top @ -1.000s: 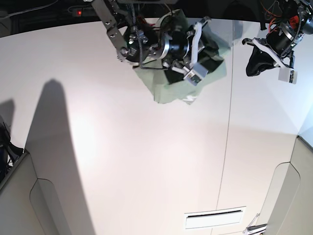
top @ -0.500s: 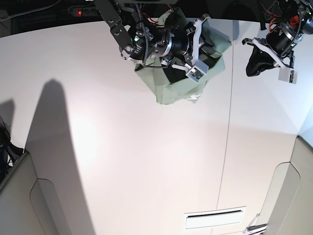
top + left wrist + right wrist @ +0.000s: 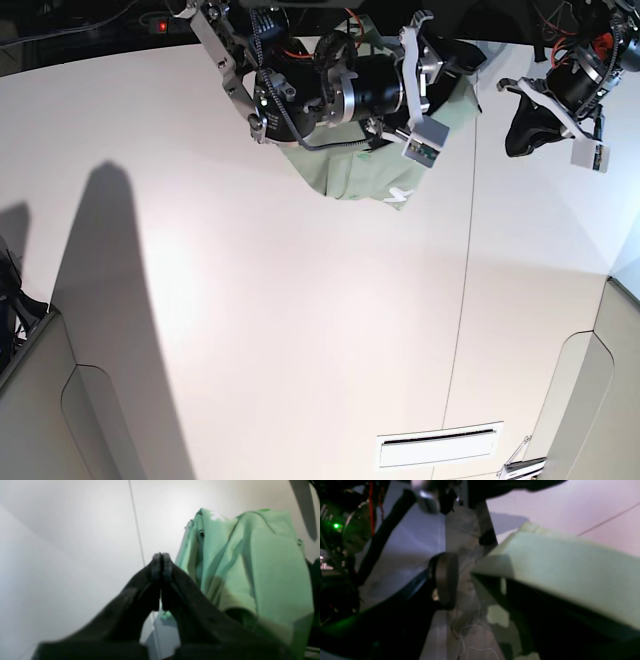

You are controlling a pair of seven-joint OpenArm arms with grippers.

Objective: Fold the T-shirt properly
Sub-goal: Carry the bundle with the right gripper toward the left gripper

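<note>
T-shirt [image 3: 345, 172] bunched under right arm [image 3: 330, 90]; table [image 3: 300, 330] seam beside.

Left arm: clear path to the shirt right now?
Probably yes. The left gripper, shut, hangs beside the shirt with bare table between; the right arm lies across the shirt's middle.

No readable text, label, brand or number is seen in any view. A small white mark is seen on the T-shirt [image 3: 250, 562], but it is too blurred to be read.
</note>
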